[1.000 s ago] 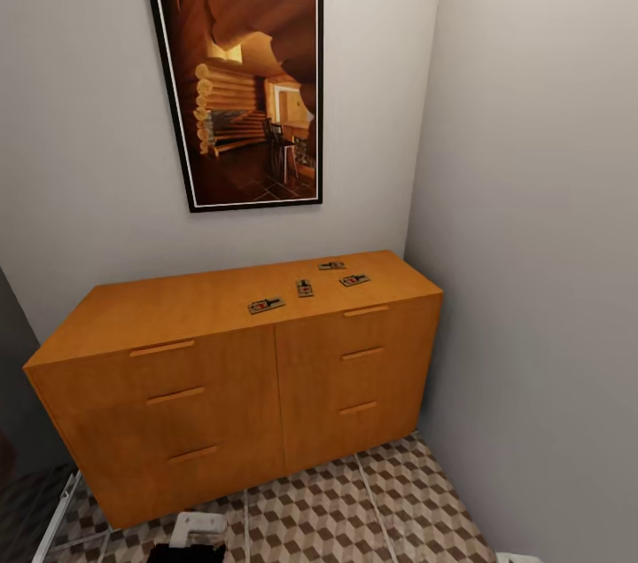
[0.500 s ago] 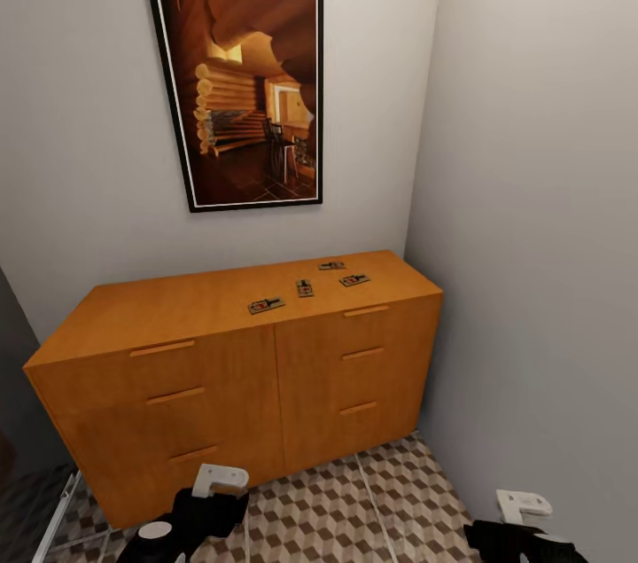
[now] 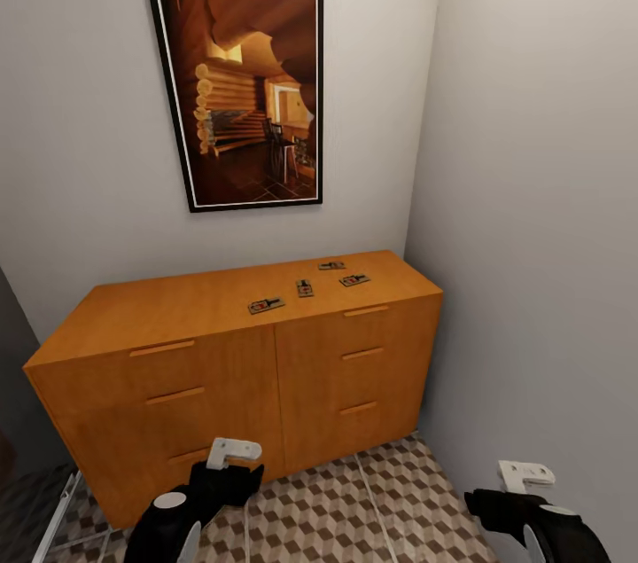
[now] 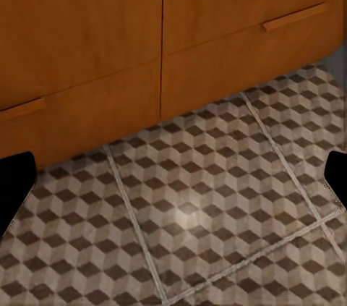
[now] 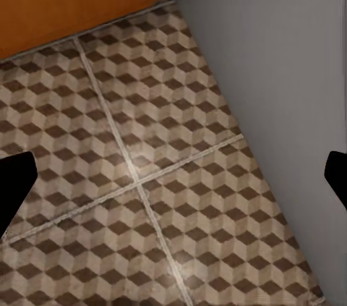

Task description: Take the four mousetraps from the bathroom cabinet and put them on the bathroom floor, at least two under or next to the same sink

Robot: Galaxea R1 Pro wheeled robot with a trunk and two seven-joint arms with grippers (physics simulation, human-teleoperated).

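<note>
Several mousetraps lie on top of the orange-brown cabinet (image 3: 221, 377), toward its right half: one at the front (image 3: 266, 305), one behind it (image 3: 304, 287), and two further right (image 3: 354, 280) (image 3: 332, 265). My left gripper (image 3: 232, 452) hangs low in front of the cabinet's bottom drawers, well below the traps. My right gripper (image 3: 527, 474) hovers over the bathroom floor (image 3: 354, 510) near the right wall. In each wrist view the dark fingertips (image 4: 14, 176) (image 5: 13, 179) stand far apart at the picture's edges with nothing between them, so both grippers are open.
The cabinet fills a narrow alcove, with a grey wall (image 3: 532, 235) close on the right and a framed picture (image 3: 244, 84) on the back wall above it. The left wrist view looks at lower drawer fronts (image 4: 238, 38) and patterned tiles (image 4: 195, 212).
Both arms have risen into the bottom of the head view, the left one up toward the lower drawers and the right one beside the wall. The traps and cabinet have not moved.
</note>
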